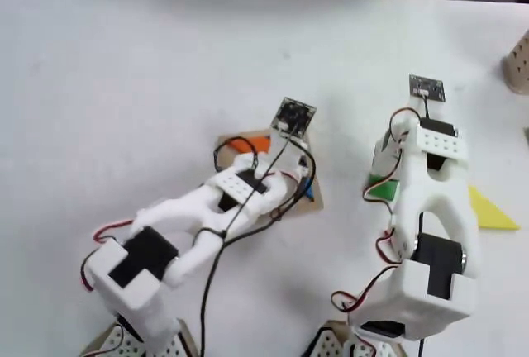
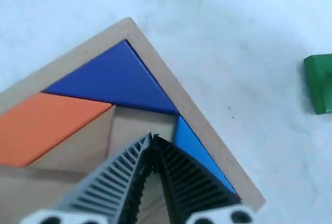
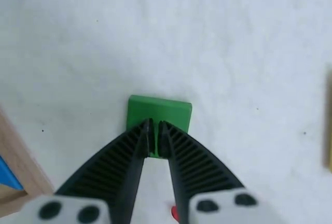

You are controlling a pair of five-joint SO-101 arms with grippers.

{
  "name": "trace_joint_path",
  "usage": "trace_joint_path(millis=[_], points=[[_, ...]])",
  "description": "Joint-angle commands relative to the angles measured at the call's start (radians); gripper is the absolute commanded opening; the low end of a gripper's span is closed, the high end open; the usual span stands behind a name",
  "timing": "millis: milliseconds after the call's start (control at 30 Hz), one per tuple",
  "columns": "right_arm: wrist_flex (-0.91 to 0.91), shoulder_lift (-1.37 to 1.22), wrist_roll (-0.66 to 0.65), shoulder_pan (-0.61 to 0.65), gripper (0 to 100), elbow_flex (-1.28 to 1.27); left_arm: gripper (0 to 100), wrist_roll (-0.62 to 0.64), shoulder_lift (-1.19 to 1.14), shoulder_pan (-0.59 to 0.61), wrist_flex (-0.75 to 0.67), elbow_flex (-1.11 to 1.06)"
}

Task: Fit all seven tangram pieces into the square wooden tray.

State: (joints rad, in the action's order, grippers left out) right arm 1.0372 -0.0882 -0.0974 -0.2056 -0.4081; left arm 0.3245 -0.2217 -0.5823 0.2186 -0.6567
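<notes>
The square wooden tray (image 2: 171, 86) holds a dark blue triangle (image 2: 114, 79), an orange piece (image 2: 46, 125) and a lighter blue piece (image 2: 199, 149); bare wood shows between them. My left gripper (image 2: 152, 139) hangs shut over that bare patch with nothing in it. A green square piece (image 3: 159, 111) lies on the white table to the right of the tray. My right gripper (image 3: 153, 130) is shut over its middle. In the high view the left arm (image 1: 240, 188) covers most of the tray (image 1: 315, 202), and a yellow triangle (image 1: 493, 209) lies right of the right arm (image 1: 430, 175).
A tan cardboard object (image 1: 517, 64) stands at the table's far right edge. The arm bases sit at the front edge. White tabletop stretches behind and to the left of the tray. A corner of the tray (image 3: 15, 162) lies close to the green square.
</notes>
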Motion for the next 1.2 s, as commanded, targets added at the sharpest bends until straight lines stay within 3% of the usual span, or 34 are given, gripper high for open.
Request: trace_joint_path(millis=[0,467,700,1067,1167], points=[[-0.01,0.021,0.006,-0.008,1.8,0.037,2,0.037,0.001,0.008,-0.008,0.058],[-0.012,0.021,0.006,-0.008,1.8,0.037,2,0.043,0.01,0.022,-0.012,0.087],[-0.012,0.021,0.006,-0.018,1.7,0.037,2,0.043,0.208,0.051,-0.015,-0.029],[-0.005,0.021,0.005,-0.097,1.8,0.072,3,0.037,0.311,0.355,-0.044,-0.098],[0.099,0.044,0.006,-0.117,4.7,0.104,3,0.037,0.311,0.424,-0.086,-0.104]])
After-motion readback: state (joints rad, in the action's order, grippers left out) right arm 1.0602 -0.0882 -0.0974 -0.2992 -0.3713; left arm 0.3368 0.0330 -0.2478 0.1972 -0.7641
